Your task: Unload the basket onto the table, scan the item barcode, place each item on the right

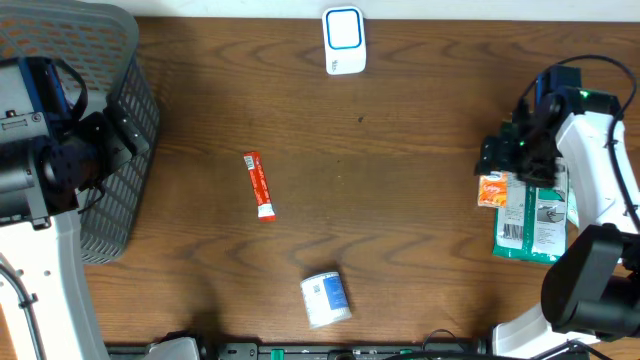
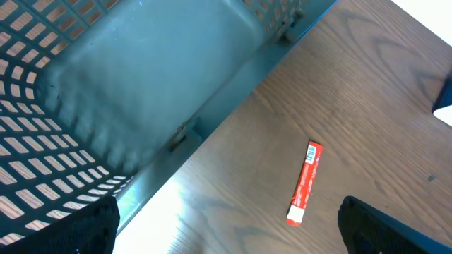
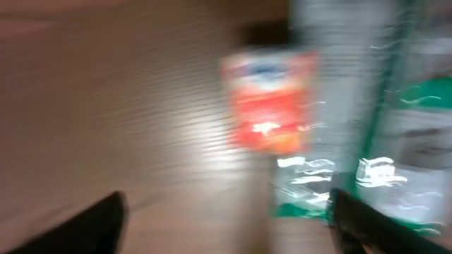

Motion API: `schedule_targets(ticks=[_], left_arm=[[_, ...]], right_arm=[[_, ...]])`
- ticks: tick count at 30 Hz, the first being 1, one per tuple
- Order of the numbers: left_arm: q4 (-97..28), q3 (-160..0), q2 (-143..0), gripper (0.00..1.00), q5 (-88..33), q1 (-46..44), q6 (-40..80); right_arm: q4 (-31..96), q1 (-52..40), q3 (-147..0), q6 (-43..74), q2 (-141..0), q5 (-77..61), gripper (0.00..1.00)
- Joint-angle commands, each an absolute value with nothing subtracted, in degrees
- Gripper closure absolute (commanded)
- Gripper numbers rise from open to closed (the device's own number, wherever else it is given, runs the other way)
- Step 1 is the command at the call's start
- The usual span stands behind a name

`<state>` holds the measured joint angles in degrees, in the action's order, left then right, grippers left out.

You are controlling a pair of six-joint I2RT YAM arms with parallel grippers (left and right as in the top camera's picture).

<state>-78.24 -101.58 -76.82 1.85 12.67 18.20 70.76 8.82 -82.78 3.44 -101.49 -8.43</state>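
Closest to the lens you've got the left claw (image 2: 226, 236), its dark fingertips (image 2: 67, 229) spread wide with nothing between them, hanging over the rim of the grey plastic mesh basket (image 2: 42, 162) at the left end of the brown wooden worktop (image 1: 400, 200). Just past it a thin red stick sachet (image 2: 305, 182) lies flat on the wood.

Over on your right side, the right claw (image 1: 497, 165) sits above the small orange packet (image 1: 492, 190). The right wrist view is badly smeared, but you can see the fingers well apart and gripping nothing. That orange packet touches the edge of a green-and-white flat pouch (image 1: 535, 225); can't tell which is on top.

Your white scanner with a blue panel (image 1: 344, 40) is at the far edge, well away from the packet. A white-and-blue can (image 1: 325, 298) lies on its side near the front edge.
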Motion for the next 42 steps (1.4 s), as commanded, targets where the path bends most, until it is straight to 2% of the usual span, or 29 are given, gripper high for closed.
schedule_targets(ticks=[1, 2, 3, 5, 6, 10, 13, 19, 26, 32, 38, 42], left_arm=[[-78.4, -101.5, -76.8, 0.02, 2.0, 12.9, 17.9], [-78.4, -101.5, -76.8, 0.02, 2.0, 12.9, 17.9], [-78.4, -101.5, -76.8, 0.02, 2.0, 12.9, 17.9], [-78.4, -101.5, -76.8, 0.02, 2.0, 12.9, 17.9], [-78.4, -101.5, -76.8, 0.02, 2.0, 12.9, 17.9], [-78.4, -101.5, -76.8, 0.02, 2.0, 12.9, 17.9], [-78.4, -101.5, -76.8, 0.02, 2.0, 12.9, 17.9], [-78.4, -101.5, -76.8, 0.02, 2.0, 12.9, 17.9], [-78.4, -101.5, -76.8, 0.02, 2.0, 12.9, 17.9], [-78.4, -101.5, -76.8, 0.02, 2.0, 12.9, 17.9], [-78.4, -101.5, -76.8, 0.02, 2.0, 12.9, 17.9], [-78.4, -101.5, -76.8, 0.02, 2.0, 12.9, 17.9]], right_arm=[[72.9, 5.9, -83.5, -2.7, -101.1, -36.8, 0.56], [73.7, 4.4, -83.5, -5.6, -101.0, -41.6, 0.74], [74.4, 2.7, -83.5, -7.1, -100.9, -44.6, 0.83], [74.6, -1.9, -83.5, -7.3, -100.9, -45.7, 0.95], [74.5, -4.3, -83.5, -7.1, -100.9, -45.7, 0.97], [72.4, -16.4, -83.5, -3.5, -100.9, -44.8, 0.97], [68.5, -26.2, -83.5, 3.8, -100.9, -41.6, 0.97], [64.1, -45.3, -83.4, 20.5, -100.9, -25.4, 0.99], [62.8, -61.3, -80.4, 25.5, -100.9, -15.0, 0.99], [58.2, -67.9, -74.3, 25.0, -101.2, -7.5, 0.99], [58.9, -67.7, -70.0, 25.7, -102.0, -7.1, 0.99], [63.9, -65.6, -70.0, 27.4, -102.0, -2.5, 0.99]])
